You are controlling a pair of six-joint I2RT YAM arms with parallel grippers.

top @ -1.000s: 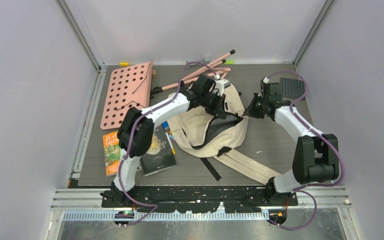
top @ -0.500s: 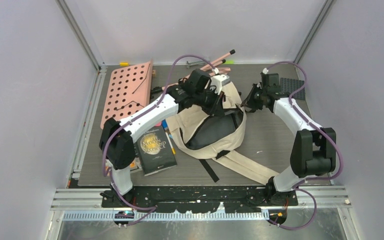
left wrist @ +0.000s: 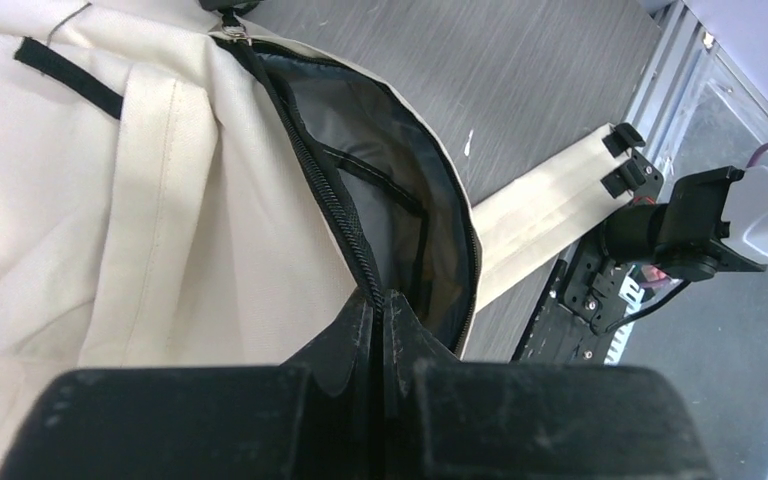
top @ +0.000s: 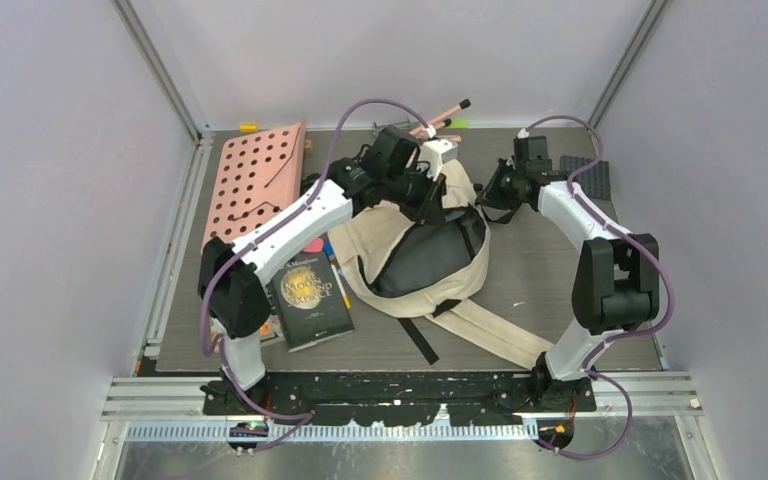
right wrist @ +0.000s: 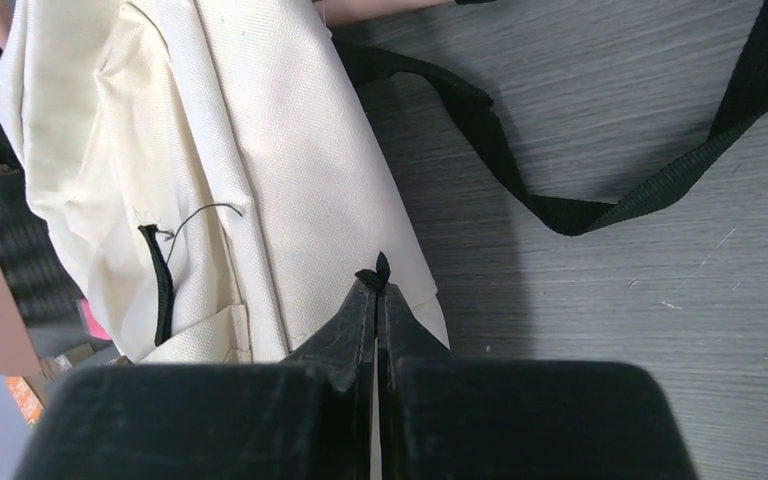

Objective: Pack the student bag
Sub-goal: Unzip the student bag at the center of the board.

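Pink perforated board (top: 250, 185) lies by the table's far-left corner, with a dark book (top: 312, 305) toward the near edge. Mid-table sprawls the student bag (top: 375, 250), its mouth gaping. The left gripper (left wrist: 378, 300) is clenched on the bag's zipper (left wrist: 330, 190). The right gripper (right wrist: 380, 282) pinches a black tab (right wrist: 377, 268) on its far-right side.

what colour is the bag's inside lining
Dark grey lining in the student bag; the left wrist view shows it best.

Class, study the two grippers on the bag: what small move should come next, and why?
Probably open the left gripper and right gripper to let go: both are shut on edges of the student bag, whose grey-lined mouth is already drawn wide for the book.
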